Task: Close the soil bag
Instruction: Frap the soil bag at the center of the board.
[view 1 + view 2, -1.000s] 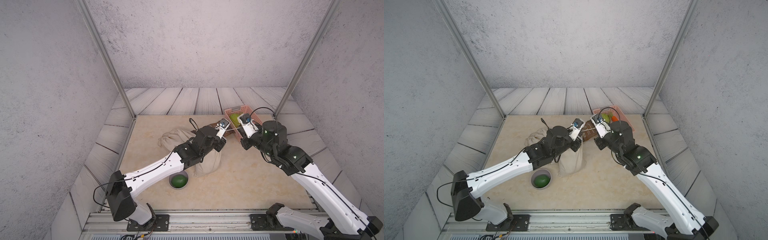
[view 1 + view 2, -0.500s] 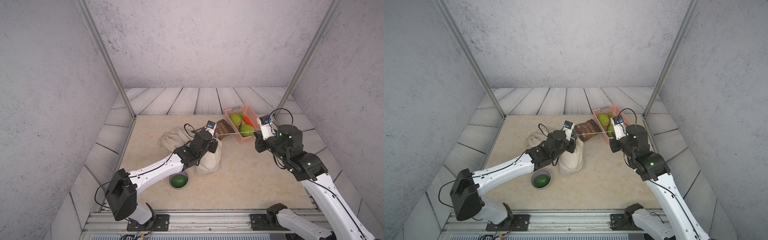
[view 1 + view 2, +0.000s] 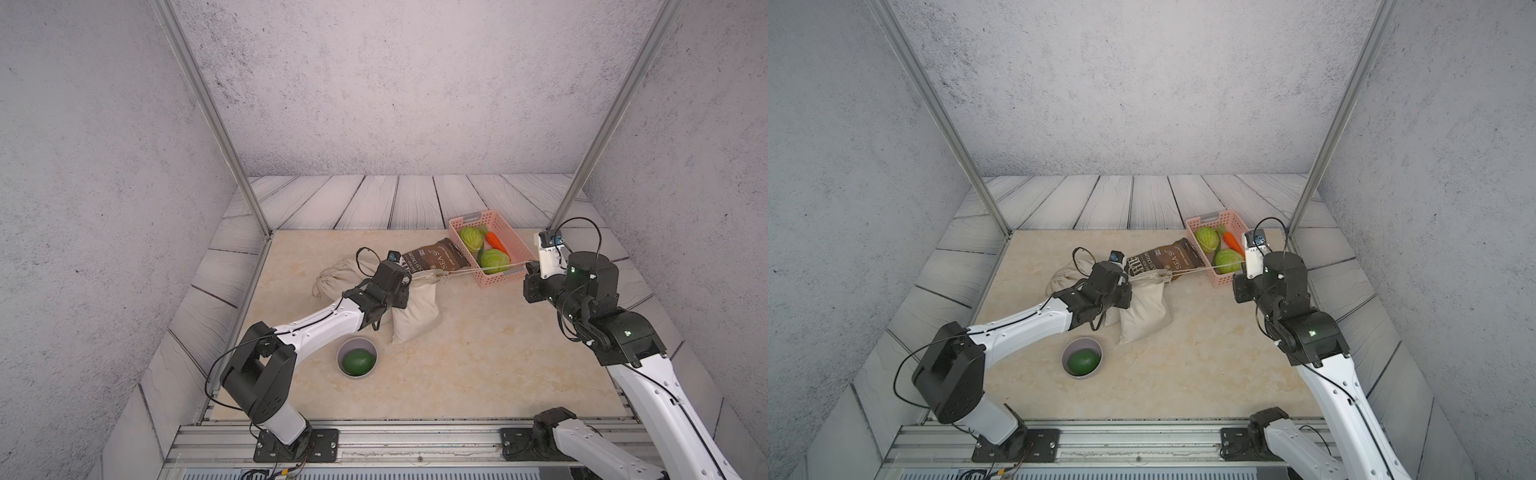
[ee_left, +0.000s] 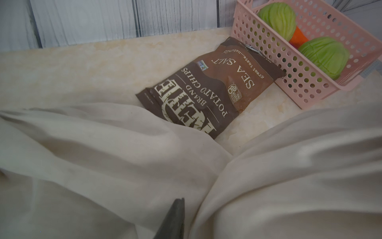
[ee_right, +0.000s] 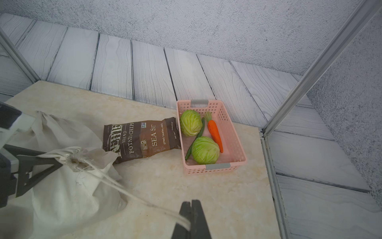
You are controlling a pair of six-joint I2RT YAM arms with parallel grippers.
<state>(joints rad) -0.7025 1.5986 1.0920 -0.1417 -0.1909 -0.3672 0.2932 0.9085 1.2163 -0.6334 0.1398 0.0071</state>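
Soil bag [image 3: 415, 316] nearly closed, neck [image 5: 72, 158] cinched as my right gripper [image 5: 191, 215], clamped on the cord [image 3: 478, 272], hauled it taut; my left gripper [image 3: 409, 277] sits at the neck, grip unclear.

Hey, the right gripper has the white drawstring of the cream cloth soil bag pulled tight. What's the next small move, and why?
Probably keep the right gripper closed on the white drawstring and move the left gripper toward the cord. The mouth of the cream cloth soil bag already looks puckered shut, and the string runs taut into the closed jaws; more pull would likely only drag the bag.
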